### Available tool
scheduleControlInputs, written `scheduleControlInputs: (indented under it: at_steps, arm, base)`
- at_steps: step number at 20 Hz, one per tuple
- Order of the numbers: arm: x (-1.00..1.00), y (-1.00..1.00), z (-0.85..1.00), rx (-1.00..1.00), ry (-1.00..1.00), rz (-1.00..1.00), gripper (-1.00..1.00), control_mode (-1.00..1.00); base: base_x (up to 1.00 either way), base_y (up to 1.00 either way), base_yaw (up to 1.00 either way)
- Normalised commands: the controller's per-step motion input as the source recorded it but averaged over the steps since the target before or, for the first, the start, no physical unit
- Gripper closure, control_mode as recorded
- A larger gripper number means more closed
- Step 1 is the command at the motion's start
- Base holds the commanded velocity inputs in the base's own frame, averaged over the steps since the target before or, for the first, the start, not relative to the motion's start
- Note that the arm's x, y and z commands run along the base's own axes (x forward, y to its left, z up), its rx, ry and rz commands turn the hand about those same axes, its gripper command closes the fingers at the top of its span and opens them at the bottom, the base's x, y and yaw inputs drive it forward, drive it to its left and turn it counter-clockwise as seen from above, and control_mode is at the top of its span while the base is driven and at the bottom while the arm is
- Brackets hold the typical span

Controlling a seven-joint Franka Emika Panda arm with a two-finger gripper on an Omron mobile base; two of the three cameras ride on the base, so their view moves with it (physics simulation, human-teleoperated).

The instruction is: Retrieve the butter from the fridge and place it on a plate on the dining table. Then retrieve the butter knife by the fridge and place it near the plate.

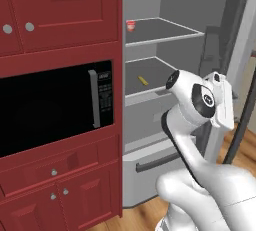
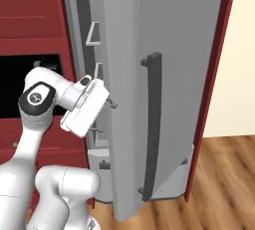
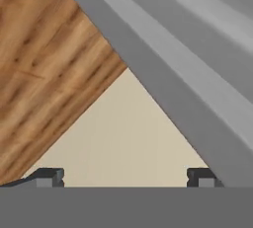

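Note:
The fridge [image 1: 170,45] stands open, its grey shelves showing. The butter [image 1: 143,80], a small yellow stick, lies on the lower shelf near its front edge. My gripper [image 3: 126,176] is open with nothing between its dark fingertips [image 3: 49,175]. It sits to the right of the shelves, close against the inner side of the swung-out fridge door [image 2: 129,74], and points at that door's edge, the wooden floor and a beige wall. In the right base view the gripper [image 2: 104,118] sits level with the door's small inner racks. The plate, the dining table and the butter knife are out of view.
A small red-and-white cup [image 1: 131,25] stands on the upper shelf. A black microwave [image 1: 55,107] set in red cabinets is left of the fridge. The door's long dark handle [image 2: 152,124] faces outward. The fridge's lower drawer [image 1: 150,162] is shut.

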Motion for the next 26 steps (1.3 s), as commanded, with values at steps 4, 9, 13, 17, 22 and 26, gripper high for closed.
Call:
scheduleControlInputs:
  at_steps: [4, 9, 13, 17, 22, 26]
  arm:
    - [-0.16, -1.0, -0.16, 0.05, 0.29, 0.0, -1.0, -1.0]
    - [-0.41, -1.0, -0.18, 0.08, 0.15, 0.0, -1.0, -1.0]
    - [-0.62, -1.0, 0.0, 0.13, 0.0, 0.0, -1.0, -1.0]
    - [-0.44, -1.0, 0.0, 0.13, 0.0, 0.02, -1.0, -1.0]
    - [-0.55, -0.32, 0.13, 0.03, 0.0, 0.2, -1.0, -1.0]
    - [-0.26, 1.0, 0.29, -0.02, 0.0, 0.2, -1.0, -1.0]
  base:
    - [0.0, 0.0, 0.0]
    - [0.0, 0.0, 0.0]
    - [0.0, 0.0, 0.0]
    - [0.0, 0.0, 0.0]
    - [0.0, 0.0, 0.0]
    - [0.0, 0.0, 0.0]
